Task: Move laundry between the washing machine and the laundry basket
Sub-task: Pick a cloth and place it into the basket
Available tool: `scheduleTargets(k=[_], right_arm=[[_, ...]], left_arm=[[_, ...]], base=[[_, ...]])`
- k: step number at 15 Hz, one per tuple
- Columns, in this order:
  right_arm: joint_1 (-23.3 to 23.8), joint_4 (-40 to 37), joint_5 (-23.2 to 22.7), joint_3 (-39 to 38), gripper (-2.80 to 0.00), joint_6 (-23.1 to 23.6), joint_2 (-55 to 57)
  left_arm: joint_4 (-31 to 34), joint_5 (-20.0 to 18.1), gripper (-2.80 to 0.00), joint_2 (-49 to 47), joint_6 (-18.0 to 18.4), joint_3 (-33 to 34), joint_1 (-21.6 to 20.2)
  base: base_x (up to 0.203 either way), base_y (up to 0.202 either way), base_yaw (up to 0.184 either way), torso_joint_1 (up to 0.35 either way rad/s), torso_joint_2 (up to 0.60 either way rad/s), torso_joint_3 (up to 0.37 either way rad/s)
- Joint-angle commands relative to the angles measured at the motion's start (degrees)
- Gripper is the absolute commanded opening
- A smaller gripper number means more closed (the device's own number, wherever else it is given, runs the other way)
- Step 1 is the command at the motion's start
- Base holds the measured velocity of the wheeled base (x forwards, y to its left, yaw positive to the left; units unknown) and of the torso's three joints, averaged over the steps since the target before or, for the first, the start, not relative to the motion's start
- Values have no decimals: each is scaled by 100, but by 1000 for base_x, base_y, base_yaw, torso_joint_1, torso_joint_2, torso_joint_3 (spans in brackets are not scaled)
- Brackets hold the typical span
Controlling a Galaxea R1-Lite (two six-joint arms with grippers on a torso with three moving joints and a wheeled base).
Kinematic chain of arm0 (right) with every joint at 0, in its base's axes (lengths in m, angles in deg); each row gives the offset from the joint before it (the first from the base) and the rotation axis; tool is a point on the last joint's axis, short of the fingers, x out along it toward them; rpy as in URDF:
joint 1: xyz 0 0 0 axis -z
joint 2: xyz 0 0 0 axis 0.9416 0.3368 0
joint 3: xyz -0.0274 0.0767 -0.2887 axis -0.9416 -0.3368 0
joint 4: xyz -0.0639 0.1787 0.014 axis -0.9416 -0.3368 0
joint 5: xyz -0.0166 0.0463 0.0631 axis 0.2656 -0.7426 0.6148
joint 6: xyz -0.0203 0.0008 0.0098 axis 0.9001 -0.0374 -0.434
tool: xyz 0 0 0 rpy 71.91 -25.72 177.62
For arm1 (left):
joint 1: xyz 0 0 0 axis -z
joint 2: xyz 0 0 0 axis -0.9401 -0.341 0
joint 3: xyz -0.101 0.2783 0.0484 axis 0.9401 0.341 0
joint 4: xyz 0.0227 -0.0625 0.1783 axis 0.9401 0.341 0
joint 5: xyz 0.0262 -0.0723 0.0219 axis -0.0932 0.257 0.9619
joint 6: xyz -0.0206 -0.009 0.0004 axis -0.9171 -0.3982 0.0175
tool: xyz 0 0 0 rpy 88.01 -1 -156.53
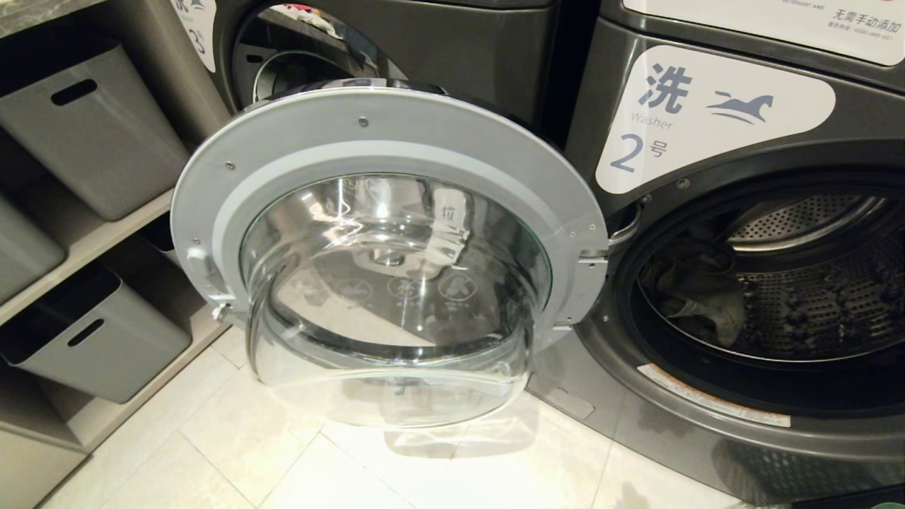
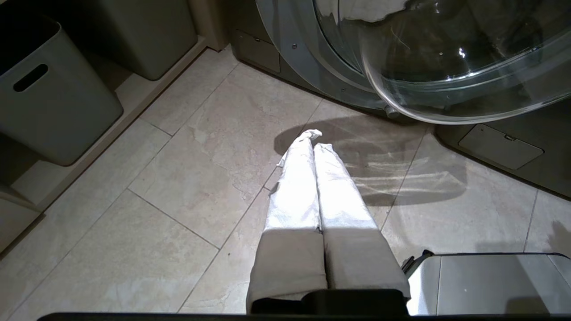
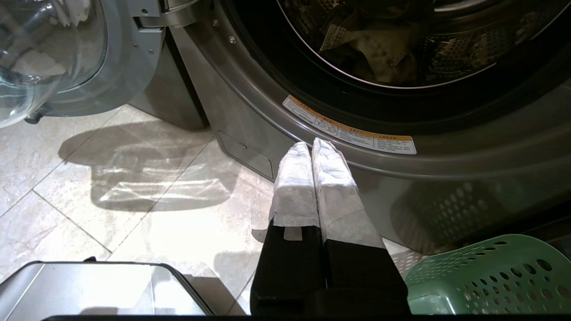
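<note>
A: Starting at our fingers, what do we have?

B: Our left gripper [image 2: 312,139] has its two white-wrapped fingers pressed together with nothing between them, hanging over the pale tiled floor [image 2: 169,187]. Our right gripper [image 3: 312,145] is the same, fingers pressed flat against each other and empty, tips just in front of the lower front rim of the washing machine [image 1: 714,113].

A: And the laundry, relative to those fingers?

B: The laundry [image 3: 383,49] lies inside the drum [image 1: 820,297], a crumpled grey-olive heap on the drum's left side. It is beyond our right fingertips, past the orange-and-white warning sticker [image 3: 350,131] and the dark door seal, well apart from them. From the head view we see it as a dull bundle [image 1: 696,297] low in the opening. It is farther still from our left fingers.

A: What lies further out?

B: The round glass door [image 1: 389,261] stands swung open to the left of the opening, its clear bowl bulging toward us. The green laundry basket [image 3: 490,276] sits near us on the right, beside our right gripper. Far left, grey bins [image 1: 92,134] stand on shelves, and the washer marked 3 [image 1: 452,49] is behind the open door.
</note>
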Motion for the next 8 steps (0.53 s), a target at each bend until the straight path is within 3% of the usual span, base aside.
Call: scheduleTargets(k=[1,8], right_arm=[[-2,2,0,0,-280,5,5],[-2,2,0,0,-280,4,5]], left_arm=[[0,-1,-280,6,1,9,-1],[5,1,-280,1,-7,9,-1]], base=[[0,0,0,0,0,0],[-3,3,-102,3,2,4]])
